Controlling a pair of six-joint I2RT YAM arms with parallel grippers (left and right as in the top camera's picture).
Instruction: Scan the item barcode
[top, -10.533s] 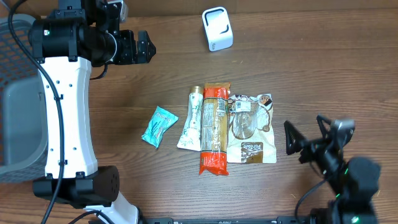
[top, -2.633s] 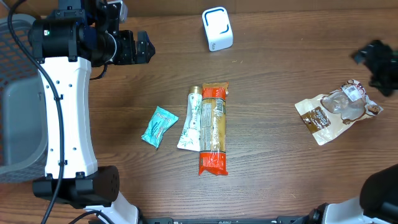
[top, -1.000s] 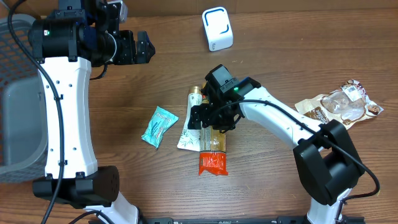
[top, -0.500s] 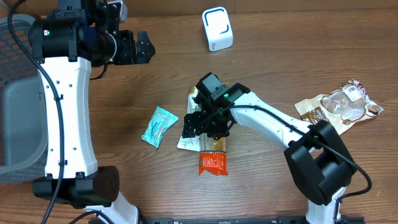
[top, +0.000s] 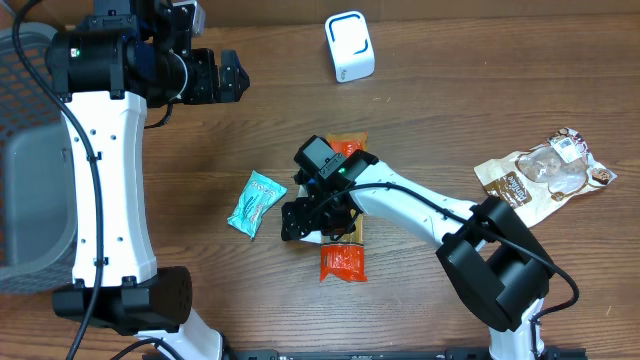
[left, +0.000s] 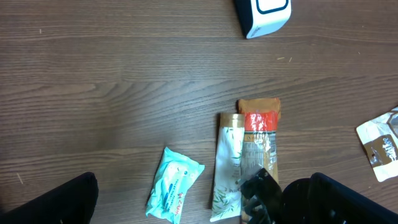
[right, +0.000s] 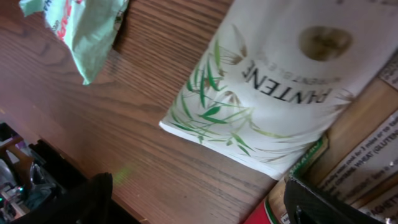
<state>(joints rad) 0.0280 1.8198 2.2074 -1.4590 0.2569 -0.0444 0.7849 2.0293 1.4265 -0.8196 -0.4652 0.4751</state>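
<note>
A white Pantene tube (right: 280, 81) lies on the wooden table beside a long orange pasta packet (top: 344, 262). My right gripper (top: 305, 222) hangs open low over the tube's lower end, its fingers (right: 323, 205) astride bare wood just off the tube with nothing between them. The overhead view hides most of the tube under that gripper. A teal wipes pack (top: 257, 203) lies to the left. The white scanner (top: 350, 45) stands at the back. My left gripper (top: 233, 80) is open and high at the back left, empty.
A brown snack bag (top: 545, 175) lies at the far right. A grey basket (top: 20, 150) stands along the left edge. The left wrist view shows the tube (left: 229, 162), the wipes pack (left: 174, 193) and the scanner (left: 264, 15) from above.
The brown snack bag went from beside the pasta packet to the far right. In the last second my right gripper slid left and toward the front, over the tube's end. The left arm stayed still.
</note>
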